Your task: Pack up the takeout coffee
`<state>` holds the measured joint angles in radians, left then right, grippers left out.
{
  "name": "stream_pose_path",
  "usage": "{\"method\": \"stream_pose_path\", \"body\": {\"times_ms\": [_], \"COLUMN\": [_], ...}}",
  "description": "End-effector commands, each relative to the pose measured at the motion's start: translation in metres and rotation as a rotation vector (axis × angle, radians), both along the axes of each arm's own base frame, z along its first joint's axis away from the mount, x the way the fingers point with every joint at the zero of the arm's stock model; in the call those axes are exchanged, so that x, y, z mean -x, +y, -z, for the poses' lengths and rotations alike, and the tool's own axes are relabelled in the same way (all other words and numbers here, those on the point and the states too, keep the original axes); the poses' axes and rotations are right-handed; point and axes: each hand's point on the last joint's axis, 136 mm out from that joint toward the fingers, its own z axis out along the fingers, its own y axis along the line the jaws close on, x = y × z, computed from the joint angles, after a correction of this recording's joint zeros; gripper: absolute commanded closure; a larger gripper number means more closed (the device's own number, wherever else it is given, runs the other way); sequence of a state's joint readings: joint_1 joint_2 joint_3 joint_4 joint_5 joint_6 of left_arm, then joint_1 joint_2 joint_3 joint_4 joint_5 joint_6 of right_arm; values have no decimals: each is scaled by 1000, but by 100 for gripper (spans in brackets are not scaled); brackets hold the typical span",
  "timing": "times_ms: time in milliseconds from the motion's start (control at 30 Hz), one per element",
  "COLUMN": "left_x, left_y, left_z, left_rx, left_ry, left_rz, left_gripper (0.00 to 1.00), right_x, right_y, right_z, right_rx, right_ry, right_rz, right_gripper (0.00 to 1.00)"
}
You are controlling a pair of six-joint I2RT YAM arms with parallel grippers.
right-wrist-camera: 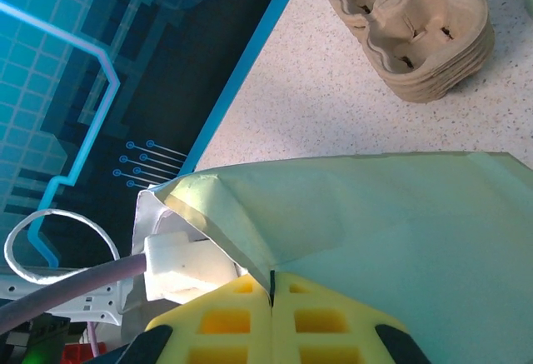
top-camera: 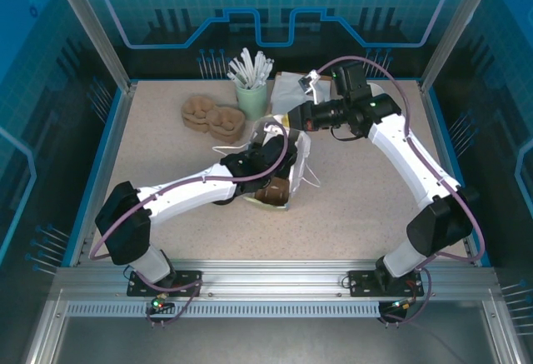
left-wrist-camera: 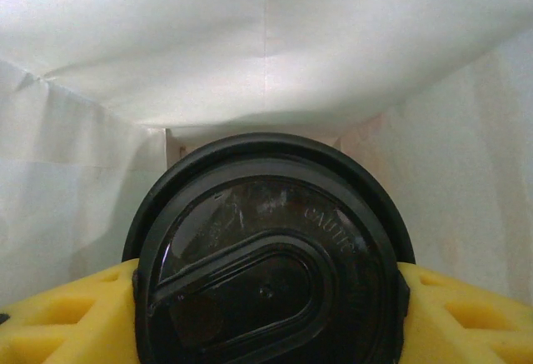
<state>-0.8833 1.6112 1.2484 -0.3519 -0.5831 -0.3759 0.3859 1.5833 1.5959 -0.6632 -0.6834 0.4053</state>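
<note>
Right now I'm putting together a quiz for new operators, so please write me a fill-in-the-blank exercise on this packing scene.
1. The coffee cup has a ____ lid.
2. The left gripper holds the cup ____ the paper bag.
3. The right gripper is ____ on the bag's rim.

Missing words: black; inside; shut.

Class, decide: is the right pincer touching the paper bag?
Touching. The right wrist view shows the right pincer shut on the paper bag, its edge pinched with no gap.
</note>
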Motion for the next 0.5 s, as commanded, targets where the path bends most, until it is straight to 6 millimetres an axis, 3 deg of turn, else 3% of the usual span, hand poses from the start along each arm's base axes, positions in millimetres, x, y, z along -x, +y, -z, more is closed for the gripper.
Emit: {"method": "stream_pose_path", "body": {"times_ms": [0, 467], "left_x": [2, 6], "left_y": [4, 6], "left_z": [9, 27], "left_rx": [8, 0], "left_ry": [65, 168], "left_rz": [-24, -40], "left_gripper": [51, 51], "right_x": [9, 24], "right_y": [8, 7], "right_z": [6, 24], "right_rx": [-34, -48], "right_ry": [53, 110], "right_rz": [-42, -49], "right_gripper": [100, 100]}}
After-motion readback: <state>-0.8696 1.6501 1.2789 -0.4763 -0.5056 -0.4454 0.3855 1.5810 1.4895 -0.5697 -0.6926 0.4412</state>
